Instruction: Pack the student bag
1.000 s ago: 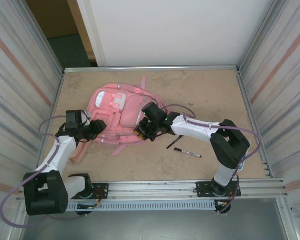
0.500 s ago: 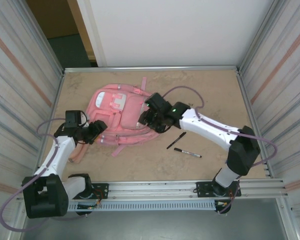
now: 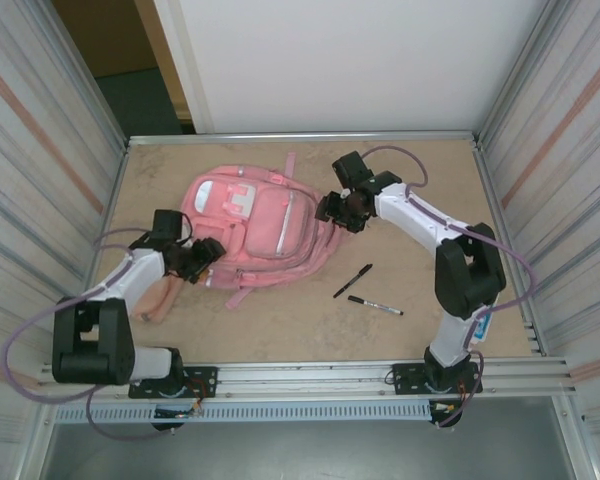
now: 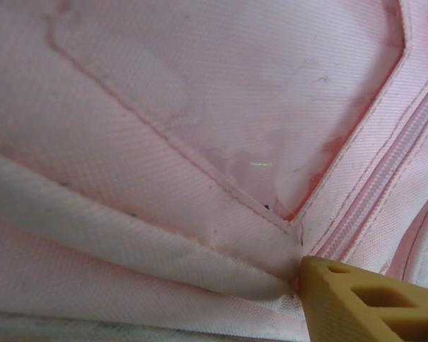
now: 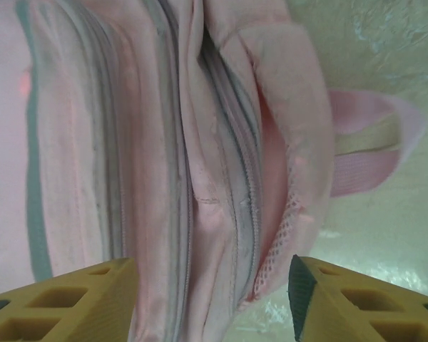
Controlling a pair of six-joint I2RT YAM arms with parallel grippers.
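Since bag (image 3: 265, 225) looks soft and floppy, best grip zipped edge at 3 o'clock; right end effector (image 5: 212, 278) wide, left end effector (image 3: 202, 256) about as wide.

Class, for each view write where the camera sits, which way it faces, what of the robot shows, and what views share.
Top external: above and behind the left arm and right arm, looking down on the table, bag and pens; left end effector and right end effector flank the bag.
Left wrist: on the left arm, close against the bag; one yellow finger shows.
Right wrist: on the right arm, facing the bag's zip; two fingers, apart.
Shared: the bag.
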